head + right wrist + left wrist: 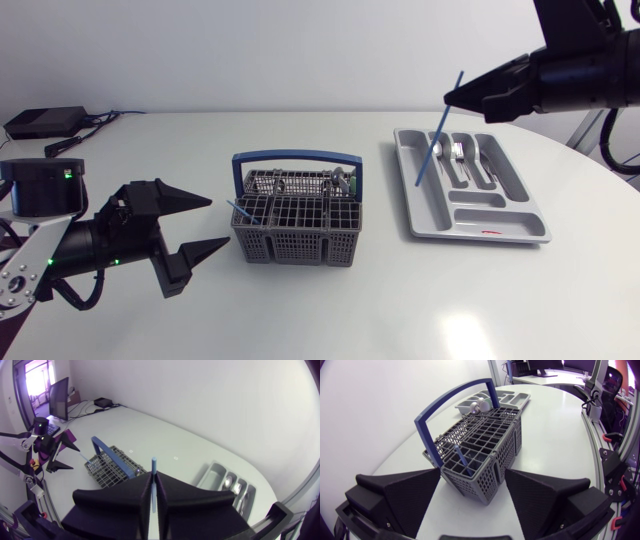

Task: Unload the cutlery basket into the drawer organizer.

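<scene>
White counter: cutlery basket sits mid-counter, blue stick leaning inside. Right claw pinches a second blue stick, tilted over the drawer organizer, likely aiming for a long slot. Left claw gapes wide beside the basket, probably staged for the next pick.

The left gripper and right gripper are matte black with broad wedge-shaped fingers, while the left arm has a silver-grey link, a black joint with small green lights, and black cables.
</scene>
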